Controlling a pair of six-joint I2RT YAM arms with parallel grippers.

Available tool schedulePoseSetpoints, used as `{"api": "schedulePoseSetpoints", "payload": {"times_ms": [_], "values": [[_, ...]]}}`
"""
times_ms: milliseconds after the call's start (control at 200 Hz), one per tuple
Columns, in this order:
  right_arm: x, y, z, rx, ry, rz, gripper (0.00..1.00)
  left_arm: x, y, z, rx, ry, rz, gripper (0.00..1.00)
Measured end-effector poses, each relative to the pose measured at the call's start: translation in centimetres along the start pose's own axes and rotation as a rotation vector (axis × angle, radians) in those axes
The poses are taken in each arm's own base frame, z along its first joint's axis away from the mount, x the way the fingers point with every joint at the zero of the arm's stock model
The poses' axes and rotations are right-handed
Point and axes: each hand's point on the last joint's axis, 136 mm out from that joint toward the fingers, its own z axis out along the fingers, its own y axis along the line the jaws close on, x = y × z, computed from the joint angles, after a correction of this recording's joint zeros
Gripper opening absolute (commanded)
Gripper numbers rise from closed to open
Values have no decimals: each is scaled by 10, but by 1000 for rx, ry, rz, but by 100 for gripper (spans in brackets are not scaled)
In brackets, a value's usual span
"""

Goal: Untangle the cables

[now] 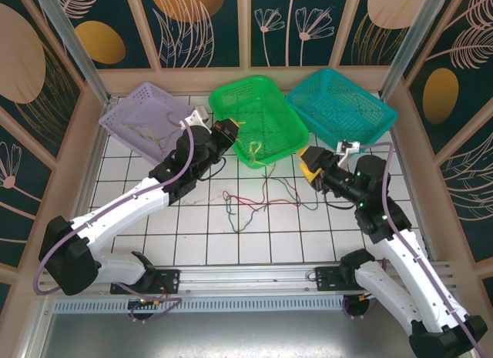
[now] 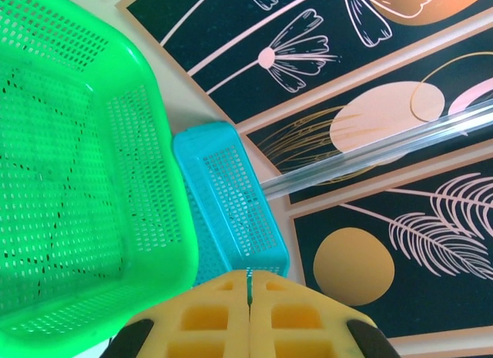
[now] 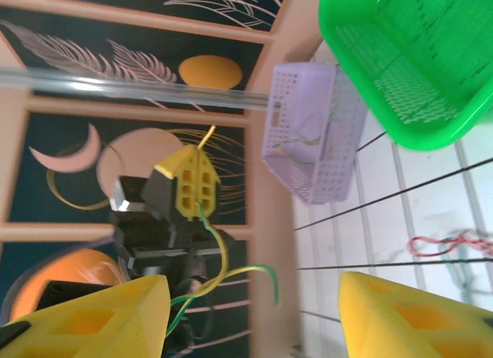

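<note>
Now | my left gripper [image 2: 248, 289] pressed together, pinching a yellow-green strand [image 3: 223, 254] above the green basket [image 2: 146, 189] rim | right gripper [image 3: 254, 312] spread, empty | cables [image 1: 254, 200] lie crosswise on the tiles [image 1: 192, 227] just before that basket, nearer my right gripper.

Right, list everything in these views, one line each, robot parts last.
lilac basket: one, lilac, far left of the table.
green basket: one, green, far middle.
teal basket: one, teal, far right.
loose cables: several, red, green and dark, tangled on the tiles in front of the green basket.
held cable: apparently two strands, yellow and green, hanging from the left gripper.
basket wires: count unclear, pale yellowish, inside the lilac basket.
table: one, white tiles.
left arm: one, white and black.
right arm: one, white and black.
left gripper: yellow fingers, shut on the held cable.
right gripper: yellow fingers, open.
</note>
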Motion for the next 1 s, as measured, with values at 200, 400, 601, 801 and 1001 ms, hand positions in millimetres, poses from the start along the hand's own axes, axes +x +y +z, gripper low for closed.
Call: {"api": "schedulePoseSetpoints", "payload": {"times_ms": [200,400,601,801,1001], "values": [[35,-31,27,51,57,227,59,1,4,0,-1,-4,-22,0],[50,-27,52,37,67,332,51,1,3,0,9,-8,-37,0],[54,-33,69,50,54,404,46,1,3,1,7,-7,-44,0],[47,-25,74,27,21,427,30,2,4,1,7,-4,-50,0],[40,-15,79,-25,1,442,6,2,3,1,15,-2,-53,0]]}}
